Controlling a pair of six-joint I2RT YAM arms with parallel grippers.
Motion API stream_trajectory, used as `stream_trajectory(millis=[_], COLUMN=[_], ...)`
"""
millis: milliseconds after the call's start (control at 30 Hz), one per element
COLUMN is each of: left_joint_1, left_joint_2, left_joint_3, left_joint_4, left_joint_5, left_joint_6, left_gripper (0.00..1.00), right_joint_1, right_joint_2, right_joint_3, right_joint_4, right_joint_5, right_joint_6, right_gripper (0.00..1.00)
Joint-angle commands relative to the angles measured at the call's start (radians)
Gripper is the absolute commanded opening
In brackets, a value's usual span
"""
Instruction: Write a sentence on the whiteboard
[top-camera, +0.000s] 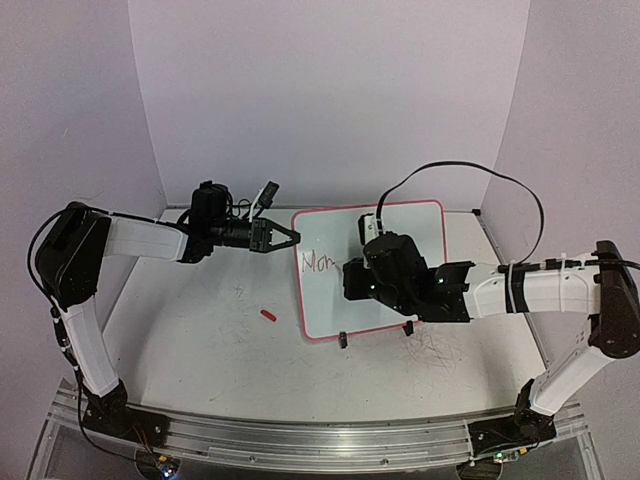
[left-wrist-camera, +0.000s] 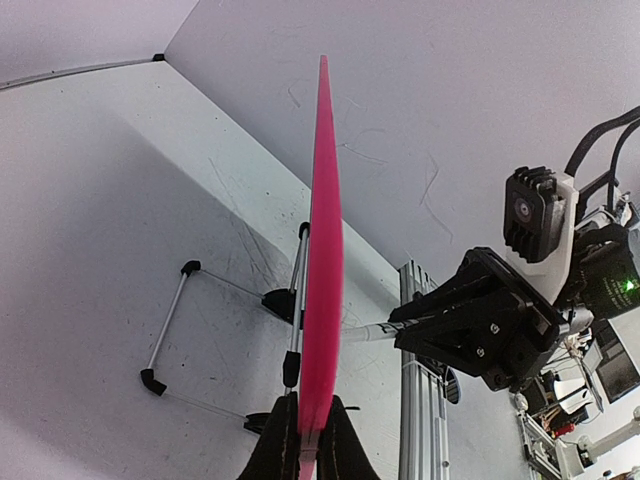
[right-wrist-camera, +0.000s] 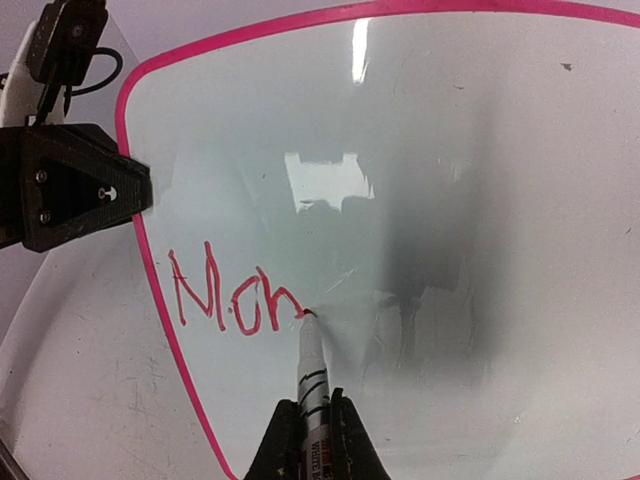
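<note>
left gripper pinches the whiteboard at its nine o'clock rim, likely bracing it against pen pressure. right gripper is clamped on a red marker, its tip touching the sentence, which reads only "mon".

White table, scuffed, streaked with faint dark marks. Standing on it, propped on black clip feet, the whiteboard. Lying flat near the board's near-left corner, apart from it, a small red piece, possibly a marker cap.
</note>
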Motion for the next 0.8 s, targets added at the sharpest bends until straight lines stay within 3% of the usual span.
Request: stream_trajectory(millis=[0,400,767], left_joint_1=[-0.004,-0.005,-0.004], left_joint_2=[-0.054,-0.054,-0.051], left_joint_3=[-0.003,-0.001,0.0], left_joint_4=[0.017,0.018,0.018], left_joint_5=[0.041,0.042,0.041], left_joint_6=[-0.018,-0.018,-0.018], left_gripper=[0.0,0.0,0.0], right_joint_1=[-0.014,-0.017,-0.014], right_joint_2=[-0.009,0.03,0.018], right_joint_3=[0.017,0.082,0.03], right_joint_4=[0.019,0.031,0.025], right_joint_5=[0.064,0.053,0.003], right_joint_6=[0.013,-0.039,-0.016], right_gripper=[0.0,0.0,0.0])
